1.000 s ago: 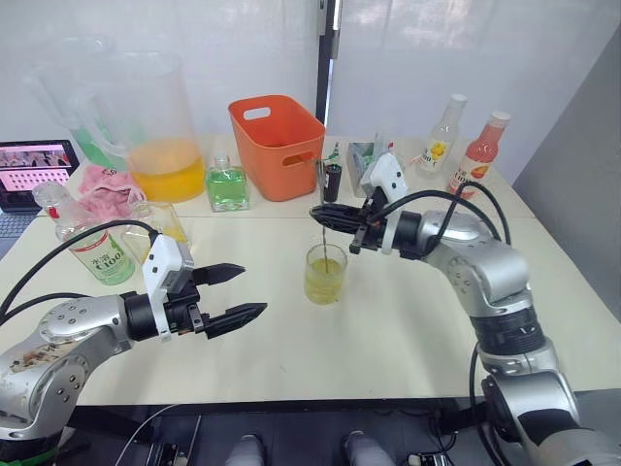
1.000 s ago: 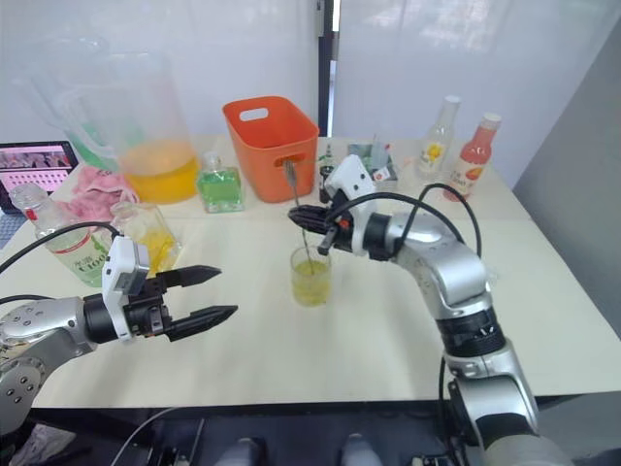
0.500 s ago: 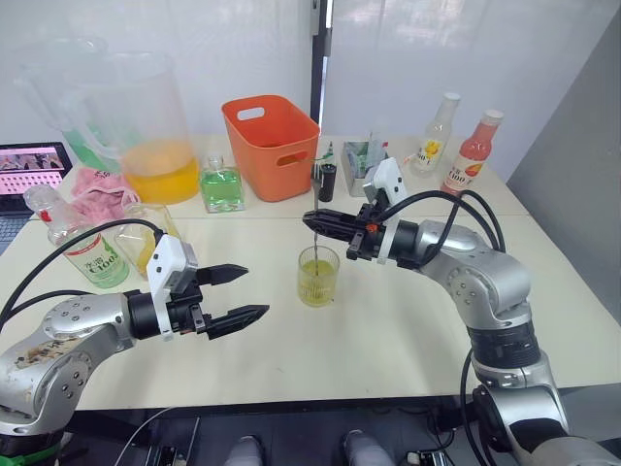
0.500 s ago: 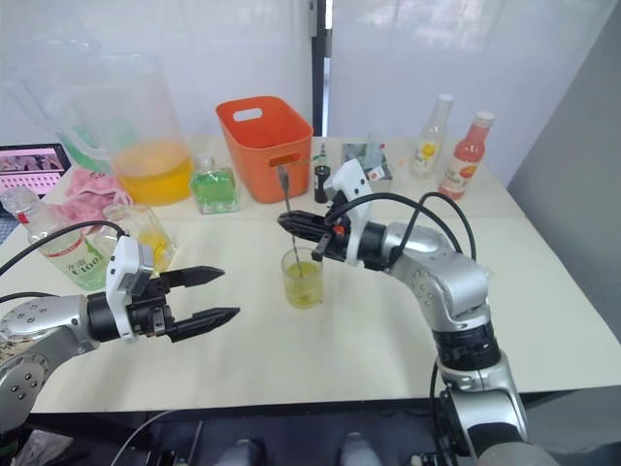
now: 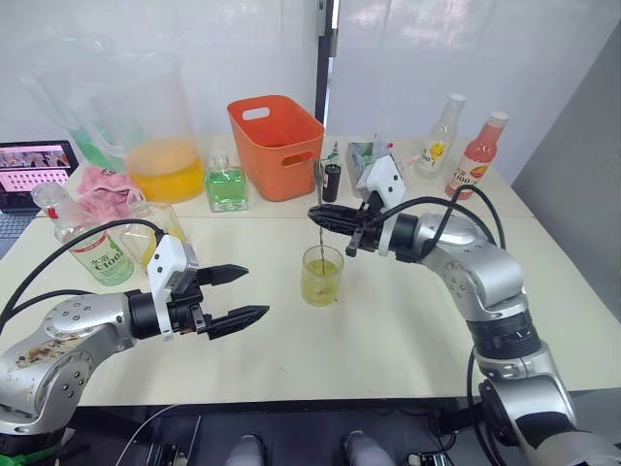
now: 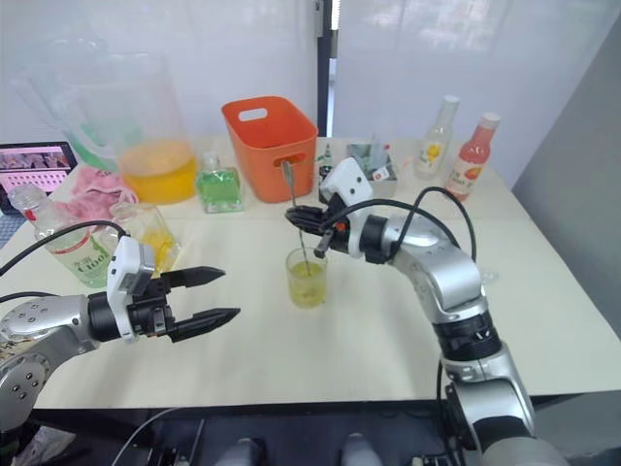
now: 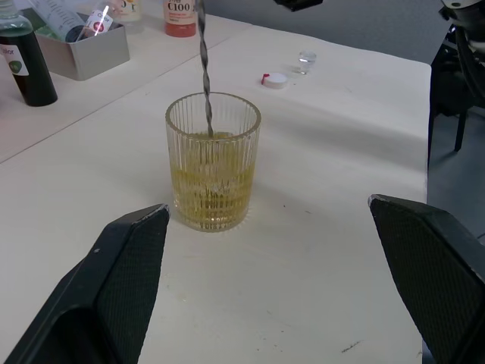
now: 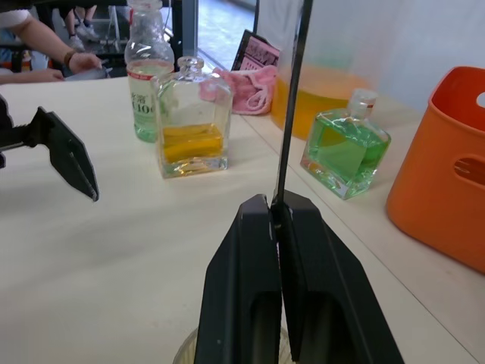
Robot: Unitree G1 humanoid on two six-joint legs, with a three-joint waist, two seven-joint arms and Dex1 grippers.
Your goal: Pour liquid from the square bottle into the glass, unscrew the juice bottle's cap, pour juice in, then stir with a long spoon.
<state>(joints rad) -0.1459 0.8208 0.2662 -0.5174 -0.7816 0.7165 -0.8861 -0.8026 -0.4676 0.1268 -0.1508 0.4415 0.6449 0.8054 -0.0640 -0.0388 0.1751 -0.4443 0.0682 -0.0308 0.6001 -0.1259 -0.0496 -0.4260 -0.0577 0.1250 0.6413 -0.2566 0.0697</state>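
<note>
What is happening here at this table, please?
The robot's right gripper is shut on a thin, long silver metal spoon, whose lower end stands in the yellow liquid of a small clear ribbed glass. The left gripper hovers open above the table, beside the glass, holding nothing. The squat square glass bottle of yellow liquid and the tall clear plastic bottle with a green-and-white label stand on the robot's left.

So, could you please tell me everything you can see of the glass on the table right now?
The glass is a small clear tumbler with vertical ribs down its straight wall. It stands upright on the white table, roughly half full of yellow liquid. The thin twisted stem of the long spoon dips into it from above, held by the right pincer, whose fingers are shut on the stem. The open left pincer sits apart from it.
</note>
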